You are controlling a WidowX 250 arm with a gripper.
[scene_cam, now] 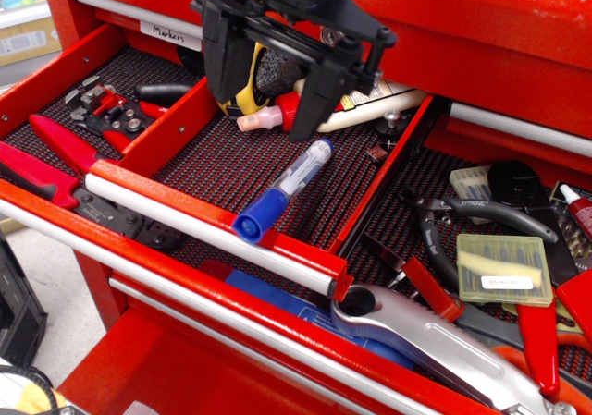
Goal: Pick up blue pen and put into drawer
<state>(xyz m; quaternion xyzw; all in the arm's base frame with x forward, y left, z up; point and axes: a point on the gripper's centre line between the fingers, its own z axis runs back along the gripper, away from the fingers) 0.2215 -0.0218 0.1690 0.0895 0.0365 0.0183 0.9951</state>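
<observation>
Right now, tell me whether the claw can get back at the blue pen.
Probably yes. The claw hangs open just above the drawer, and the blue pen lies uncovered below it, cap end up over the drawer's front edge. Nothing sits between them.

Red metal tool chest (pixel 518 36) fills most of the view, glossy paint, round key lock (pixel 333 34) on its front panel, white label (pixel 170 34) on a closed upper drawer front. Pale floor (pixel 42 276) visible lower left, with a black crate-like object (pixel 17 313) at the left edge. Cardboard box (pixel 26 38) sits top left behind the chest; light is even and bright.
</observation>
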